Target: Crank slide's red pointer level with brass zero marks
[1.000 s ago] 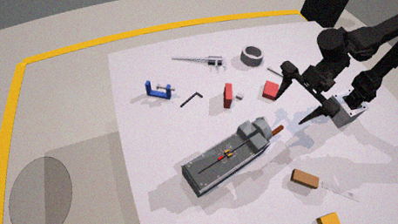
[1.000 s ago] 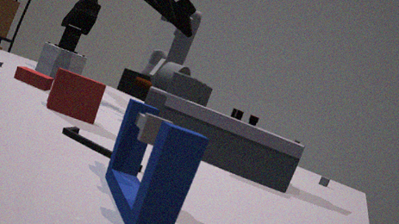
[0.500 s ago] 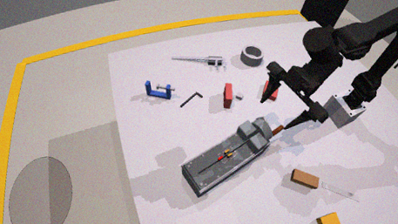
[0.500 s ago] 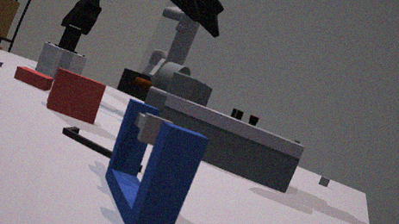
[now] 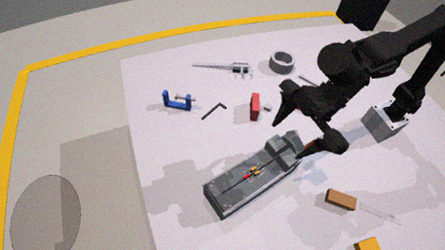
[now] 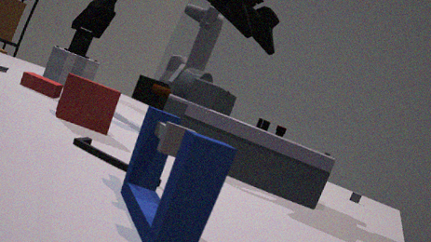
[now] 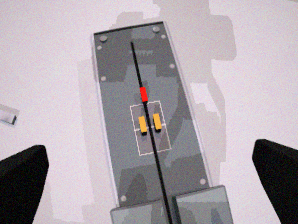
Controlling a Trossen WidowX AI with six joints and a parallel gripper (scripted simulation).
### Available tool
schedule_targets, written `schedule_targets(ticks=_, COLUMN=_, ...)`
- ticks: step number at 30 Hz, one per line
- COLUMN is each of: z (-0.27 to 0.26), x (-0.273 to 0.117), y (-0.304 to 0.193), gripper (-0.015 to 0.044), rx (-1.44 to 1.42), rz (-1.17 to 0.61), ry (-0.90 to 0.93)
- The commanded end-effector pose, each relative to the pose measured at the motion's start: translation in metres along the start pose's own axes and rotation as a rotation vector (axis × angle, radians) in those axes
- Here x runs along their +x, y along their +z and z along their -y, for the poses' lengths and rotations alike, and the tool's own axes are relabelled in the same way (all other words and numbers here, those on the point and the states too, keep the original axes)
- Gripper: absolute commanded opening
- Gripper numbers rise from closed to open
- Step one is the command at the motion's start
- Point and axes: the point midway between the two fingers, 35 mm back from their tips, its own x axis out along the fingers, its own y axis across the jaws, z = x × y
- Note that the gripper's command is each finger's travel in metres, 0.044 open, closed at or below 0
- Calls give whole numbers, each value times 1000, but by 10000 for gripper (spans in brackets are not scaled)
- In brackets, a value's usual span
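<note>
The grey machine [image 5: 231, 200] [image 6: 277, 175] [image 7: 117, 165] lies on the table. Its red pointer [image 5: 246, 176] [image 7: 144, 94] sits in the slot, off the brass marks toward the end away from the crank housing. The two brass marks, one [image 7: 143, 125] left and one [image 7: 157, 122] right of the slot, are not level with it. The crank's orange-brown handle [image 5: 309, 145] [image 6: 162, 90] is partly hidden by a finger in the top view and out of the wrist view. My gripper [image 5: 286, 140] [image 6: 261, 44] [image 7: 153, 155] is open and empty, above the machine.
A blue clamp [image 5: 177, 105] [image 6: 186, 198], a red block [image 5: 254, 106] [image 6: 87, 103] and a black hex key [image 5: 213, 111] lie beyond the machine in the top view. A caliper [image 5: 222, 66] lies farther back. A brown-handled tool [image 5: 341, 199] and a yellow block [image 5: 368, 247] lie nearer.
</note>
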Motion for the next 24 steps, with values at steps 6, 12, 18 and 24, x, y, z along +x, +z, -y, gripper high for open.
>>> schedule_targets(ticks=6, z=2, x=41, y=-30, gripper=440, rx=13, rz=-7, ry=-8)
schedule_targets(ticks=12, z=2, x=41, y=-30, gripper=440, rx=13, rz=-7, ry=-8)
schedule_targets(ticks=18, z=2, x=41, y=-30, gripper=440, rx=13, rz=-7, ry=-8)
schedule_targets(ticks=24, z=2, x=41, y=-30, gripper=440, rx=13, rz=-7, ry=-8)
